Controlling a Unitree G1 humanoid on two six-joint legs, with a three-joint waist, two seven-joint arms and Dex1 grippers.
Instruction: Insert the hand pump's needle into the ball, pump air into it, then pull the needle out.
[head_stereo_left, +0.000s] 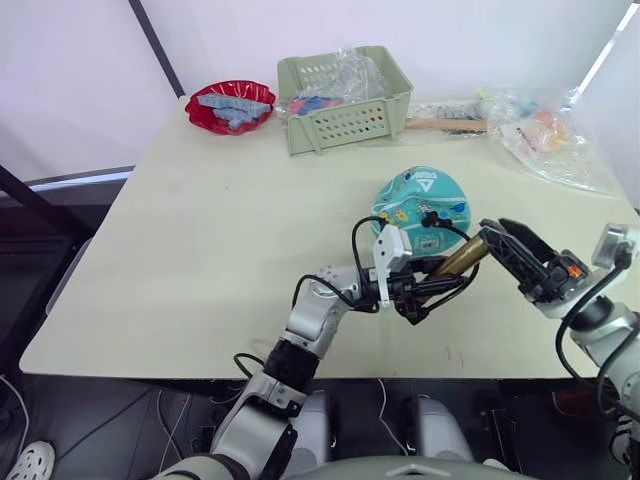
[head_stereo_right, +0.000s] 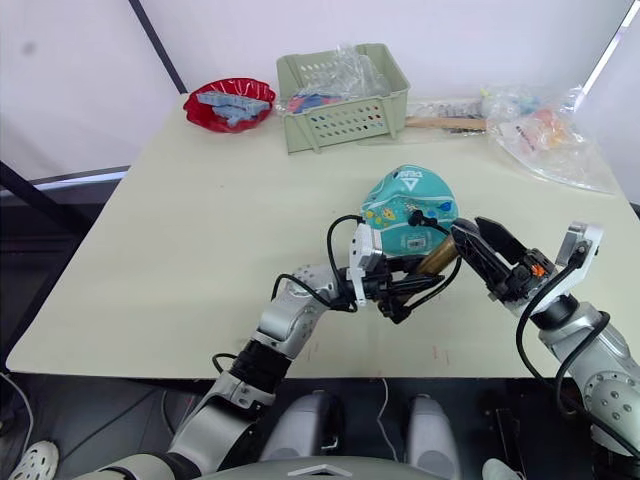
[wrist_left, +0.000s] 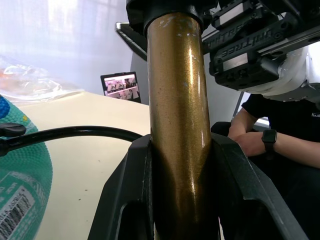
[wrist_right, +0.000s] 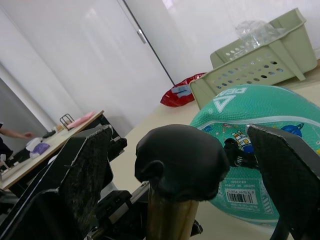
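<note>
The left gripper clamps the pump by its barrel, steadying it just beside the ball on the table. The hose loops to the needle, apparently seated in the ball. The right gripper stands open around the pump's handle cap, likely ready to stroke.

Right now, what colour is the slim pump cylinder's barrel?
Metallic bronze-brown hand pump, clearest in the left wrist view.

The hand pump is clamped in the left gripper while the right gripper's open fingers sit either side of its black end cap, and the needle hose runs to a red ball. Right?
Not quite: the ball is teal, as the left eye view shows. The hand pump, left gripper and right gripper are as stated.
</note>
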